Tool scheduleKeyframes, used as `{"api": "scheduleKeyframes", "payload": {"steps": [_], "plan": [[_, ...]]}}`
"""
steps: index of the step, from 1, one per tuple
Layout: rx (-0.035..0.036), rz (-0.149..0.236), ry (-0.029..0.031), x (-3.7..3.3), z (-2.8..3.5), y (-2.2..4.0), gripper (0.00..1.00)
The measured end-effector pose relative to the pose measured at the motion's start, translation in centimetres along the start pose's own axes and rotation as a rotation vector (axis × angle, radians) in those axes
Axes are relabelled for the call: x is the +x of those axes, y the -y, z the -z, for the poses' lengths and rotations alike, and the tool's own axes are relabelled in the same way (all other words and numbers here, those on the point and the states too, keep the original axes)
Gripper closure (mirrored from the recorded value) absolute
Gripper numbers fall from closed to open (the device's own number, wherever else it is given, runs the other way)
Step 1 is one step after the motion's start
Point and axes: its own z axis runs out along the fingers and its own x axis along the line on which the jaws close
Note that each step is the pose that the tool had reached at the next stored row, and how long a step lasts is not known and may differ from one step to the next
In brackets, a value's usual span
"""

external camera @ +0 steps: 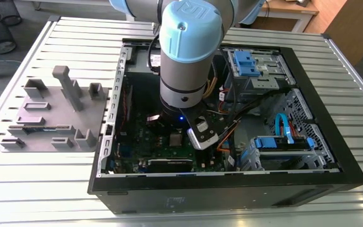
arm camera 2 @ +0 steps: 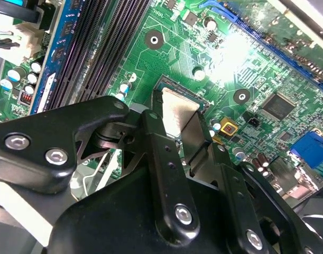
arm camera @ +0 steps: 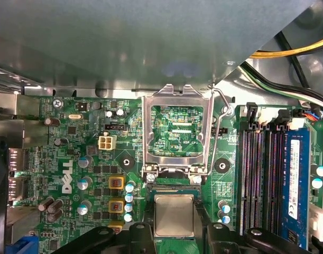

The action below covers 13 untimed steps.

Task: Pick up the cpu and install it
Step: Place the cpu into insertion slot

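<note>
Pincer (arm camera: pixel 174 228) clasping cpu (arm camera: pixel 174 214) — raised socket frame (arm camera: pixel 174 91) just beside

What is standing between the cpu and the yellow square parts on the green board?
A column of small silver capacitors stands between the cpu and the yellow square parts, seen in the first wrist view.
</note>
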Motion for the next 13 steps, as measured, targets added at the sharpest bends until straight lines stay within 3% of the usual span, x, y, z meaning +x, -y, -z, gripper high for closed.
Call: {"api": "scheduleKeyframes", "payload": {"steps": [13], "plan": [[-0.0011, 0.000, 0.0005, 0.00, 0.12, -0.02, 0.61]]}}
